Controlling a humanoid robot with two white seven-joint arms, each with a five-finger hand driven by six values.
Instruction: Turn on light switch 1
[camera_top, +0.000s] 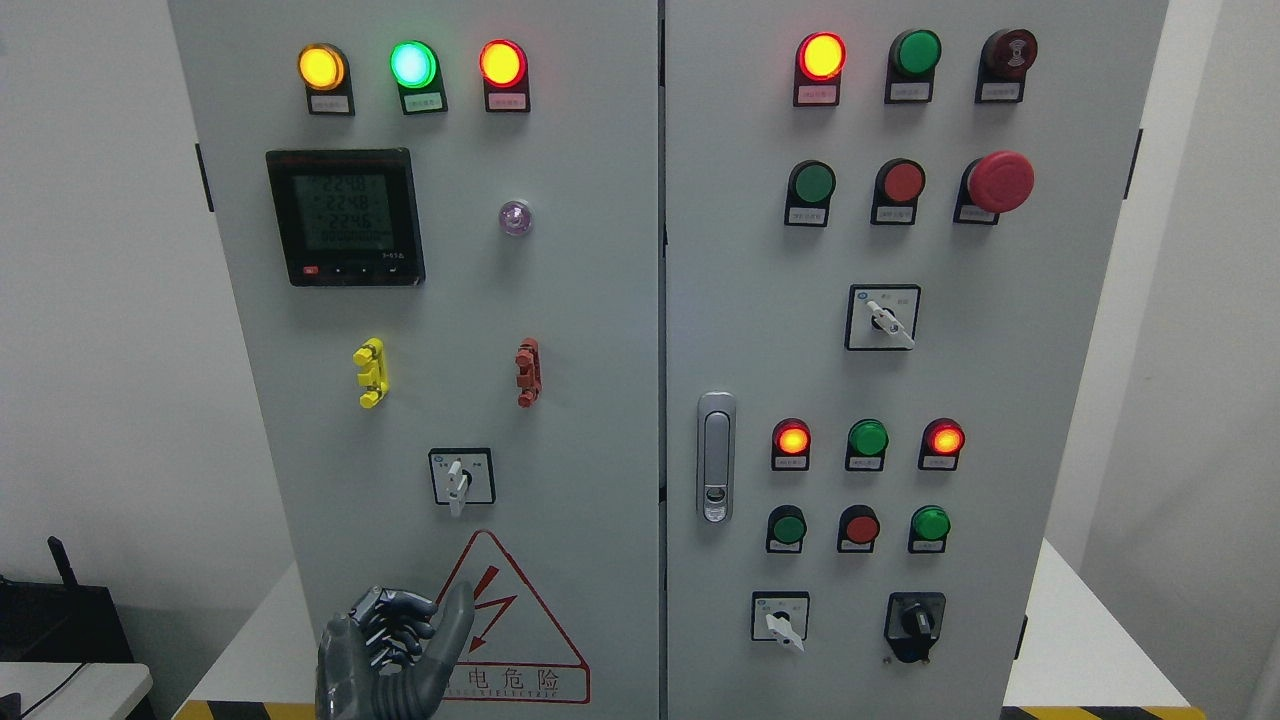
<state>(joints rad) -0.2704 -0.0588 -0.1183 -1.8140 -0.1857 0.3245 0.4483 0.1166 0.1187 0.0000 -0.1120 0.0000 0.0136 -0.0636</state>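
The left hand (385, 655) is hovering at the bottom of the cabinet (600, 400), fingers curled, holding nothing, just beside the warning triangle (520, 630). The switch (460, 478) is sitting above this triangle.

Head-height frontal close view of the control cabinet (600, 400).

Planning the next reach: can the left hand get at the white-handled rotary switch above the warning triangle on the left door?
Probably yes: the left hand hangs just below the white-handled rotary switch, fingers curled, with only bare door between them.
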